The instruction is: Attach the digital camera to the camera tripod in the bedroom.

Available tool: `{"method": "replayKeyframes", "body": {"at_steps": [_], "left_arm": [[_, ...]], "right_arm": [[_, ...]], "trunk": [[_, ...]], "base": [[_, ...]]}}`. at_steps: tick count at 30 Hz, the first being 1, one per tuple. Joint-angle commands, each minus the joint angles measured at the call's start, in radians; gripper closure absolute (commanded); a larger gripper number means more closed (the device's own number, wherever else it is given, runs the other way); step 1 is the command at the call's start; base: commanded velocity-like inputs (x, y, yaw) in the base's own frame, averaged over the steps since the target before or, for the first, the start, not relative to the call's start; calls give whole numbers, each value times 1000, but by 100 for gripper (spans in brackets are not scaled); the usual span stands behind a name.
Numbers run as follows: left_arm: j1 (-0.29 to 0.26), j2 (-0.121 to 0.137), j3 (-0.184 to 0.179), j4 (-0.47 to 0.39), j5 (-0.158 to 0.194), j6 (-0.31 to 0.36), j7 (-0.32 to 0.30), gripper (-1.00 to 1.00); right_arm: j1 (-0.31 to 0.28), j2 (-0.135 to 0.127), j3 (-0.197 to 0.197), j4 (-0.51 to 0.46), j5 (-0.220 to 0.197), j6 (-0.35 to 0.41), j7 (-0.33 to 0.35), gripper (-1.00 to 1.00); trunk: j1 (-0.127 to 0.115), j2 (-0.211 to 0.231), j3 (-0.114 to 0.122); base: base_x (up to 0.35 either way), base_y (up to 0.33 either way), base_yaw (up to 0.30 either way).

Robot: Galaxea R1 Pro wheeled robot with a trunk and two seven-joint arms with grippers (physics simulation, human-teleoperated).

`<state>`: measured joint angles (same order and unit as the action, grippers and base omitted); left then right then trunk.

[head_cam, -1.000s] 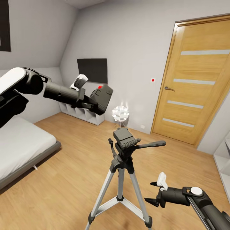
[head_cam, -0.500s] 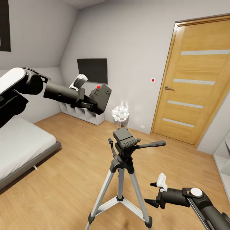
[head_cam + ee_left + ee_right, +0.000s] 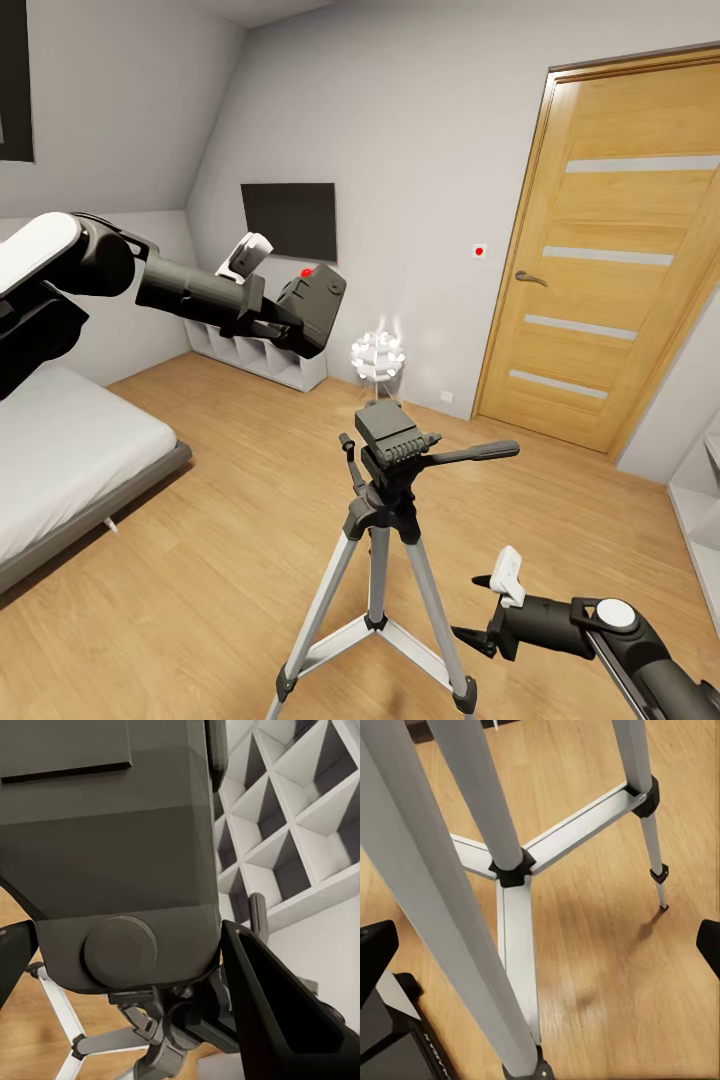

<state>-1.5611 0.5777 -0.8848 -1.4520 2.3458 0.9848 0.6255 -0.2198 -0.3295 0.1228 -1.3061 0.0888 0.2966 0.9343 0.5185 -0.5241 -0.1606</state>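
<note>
- The bedroom is seen widest in the head view: the wooden door (image 3: 610, 250), the white bed (image 3: 70, 450), the black wall TV (image 3: 290, 220) and the white cubby shelf (image 3: 262, 358) under it.
- The camera tripod (image 3: 385, 520) is placed upright on the wood floor (image 3: 230, 560) in the middle of the room. Its black head plate (image 3: 388, 428) is bare, so the mounting is judged as not yet done.
- The digital camera (image 3: 312, 305) is held in the air by the left gripper (image 3: 285, 315), above the tripod head, to its left and well apart from it. The red button (image 3: 306, 272) is seen on its top.
- A first risk is judged: the camera is carried tilted, so it could meet the plate with an edge and slide off instead of sitting flat.
- A second risk is judged: the pan handle (image 3: 470, 452) stands out to the side of the head, and a careless descent could strike it and turn the head or tip the stand.
- In the left wrist view the camera body (image 3: 112, 855) is pinched between the two fingers (image 3: 285, 1012), with the tripod head beneath it. This grip is not made clear by the head view.
- The right gripper (image 3: 497, 610) is kept low beside a tripod leg with its fingers spread and nothing between them. In the right wrist view the silver legs (image 3: 487, 802), the centre brace (image 3: 514, 870) and a black foot (image 3: 659, 875) are seen closely, which the head view gives only in small.
</note>
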Motion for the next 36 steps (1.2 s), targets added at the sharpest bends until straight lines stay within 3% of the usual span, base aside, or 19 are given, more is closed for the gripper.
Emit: {"method": "replayKeyframes", "body": {"at_steps": [1,36], "left_arm": [[-2,1,-2,0,10,-1,6,100],[2,-1,-4,19,10,-1,7,100]], "right_arm": [[0,0,1,-2,5,7,1,-100],[6,0,0,-14,5,34,-7,-100]], "trunk": [[0,-2,-2],[0,-2,-2]], "base": [[0,0,0],[0,0,0]]}}
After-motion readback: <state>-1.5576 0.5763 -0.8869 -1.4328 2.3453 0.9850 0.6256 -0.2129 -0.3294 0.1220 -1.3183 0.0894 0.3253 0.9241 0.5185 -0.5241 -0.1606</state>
